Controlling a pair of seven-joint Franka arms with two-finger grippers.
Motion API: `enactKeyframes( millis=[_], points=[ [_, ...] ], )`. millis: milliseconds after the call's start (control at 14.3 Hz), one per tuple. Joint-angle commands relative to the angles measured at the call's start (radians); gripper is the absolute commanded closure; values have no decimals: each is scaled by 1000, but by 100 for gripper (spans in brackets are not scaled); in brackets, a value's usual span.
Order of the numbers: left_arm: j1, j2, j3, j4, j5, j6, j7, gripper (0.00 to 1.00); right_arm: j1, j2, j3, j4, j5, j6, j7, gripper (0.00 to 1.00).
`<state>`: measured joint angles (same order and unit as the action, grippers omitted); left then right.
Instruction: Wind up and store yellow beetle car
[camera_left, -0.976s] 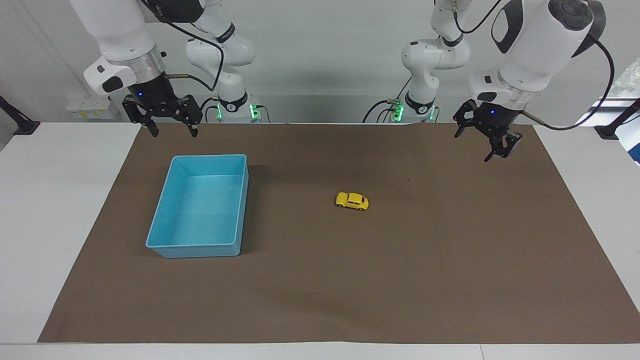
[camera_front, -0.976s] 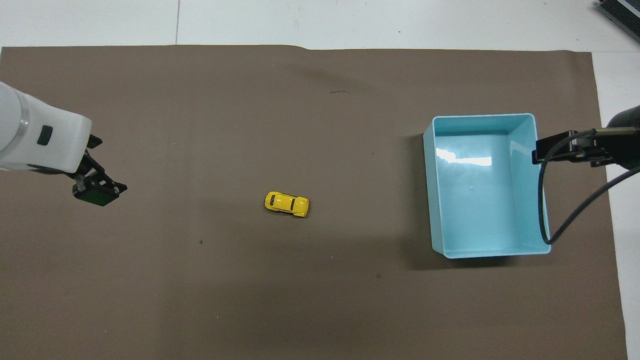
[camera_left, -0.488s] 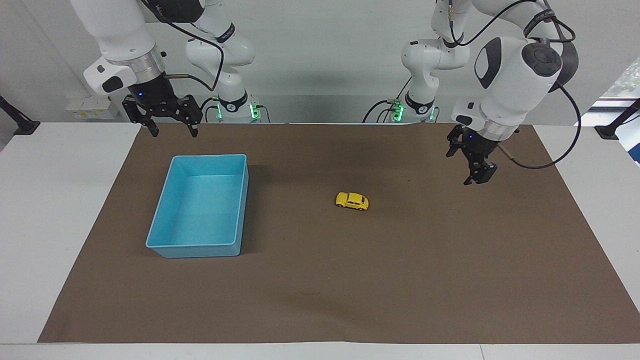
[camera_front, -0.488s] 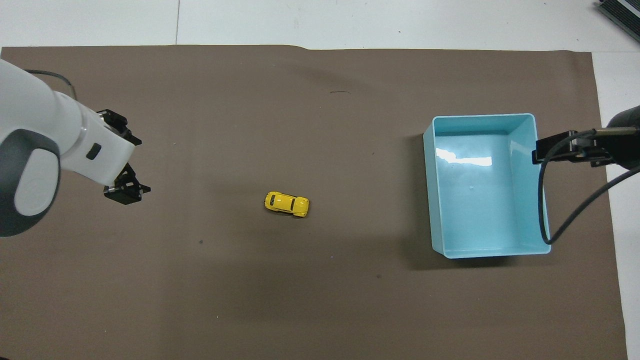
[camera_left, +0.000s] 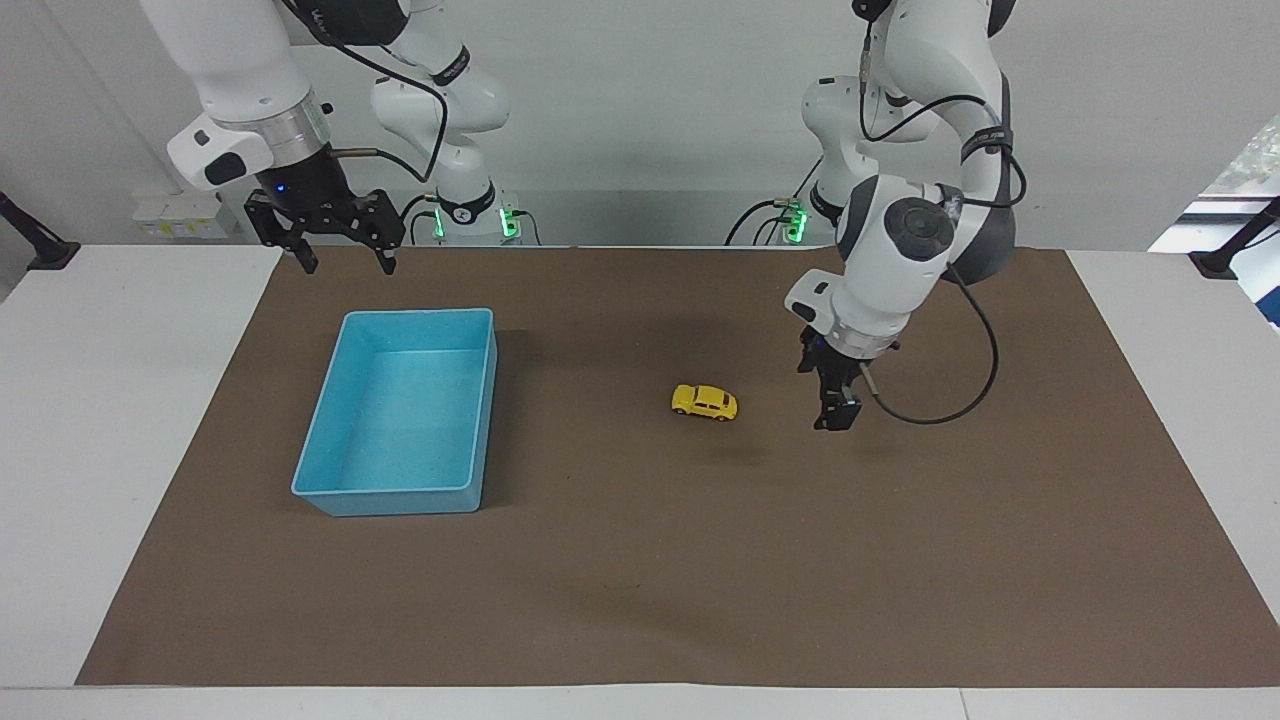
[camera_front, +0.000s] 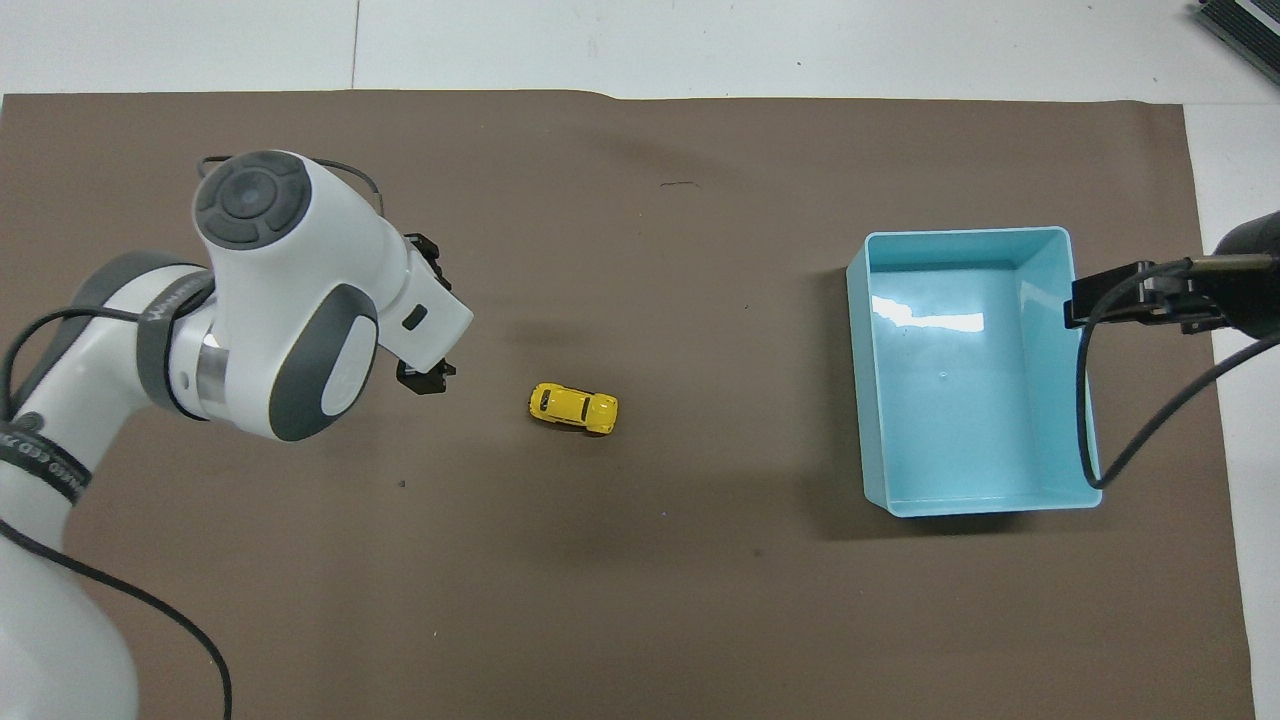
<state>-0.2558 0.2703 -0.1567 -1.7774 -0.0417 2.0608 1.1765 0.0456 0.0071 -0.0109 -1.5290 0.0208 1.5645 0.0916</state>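
Brown paper covers the white counter (camera_left: 130, 420). Over its robot-side edge, above the blue bin (camera_left: 400, 420), waits the right end effector (camera_left: 340, 262), fingers spread and empty. Mid-mat sits the yellow beetle car (camera_left: 704, 402). Just beside it, toward the left arm's end, hangs the left end effector (camera_left: 832, 418), released, not touching the car.

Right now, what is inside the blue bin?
Nothing: the blue bin shows only its bare floor. The right arm's cable covers a thin strip of it.
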Motion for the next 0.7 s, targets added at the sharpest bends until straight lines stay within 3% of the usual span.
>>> enactKeyframes(
  millis=[0, 348, 627],
  points=[
    [-65, -14, 17, -89, -1, 119, -43, 0, -9, -13, 2, -14, 28, 2, 5, 0],
    [-163, -13, 17, -200, -1, 286, -115, 0, -9, -13, 3, -14, 28, 2, 5, 0],
    [-212, 50, 20, -208, -1, 357, -149, 0, -9, -13, 2, -14, 28, 2, 5, 0]
  ],
)
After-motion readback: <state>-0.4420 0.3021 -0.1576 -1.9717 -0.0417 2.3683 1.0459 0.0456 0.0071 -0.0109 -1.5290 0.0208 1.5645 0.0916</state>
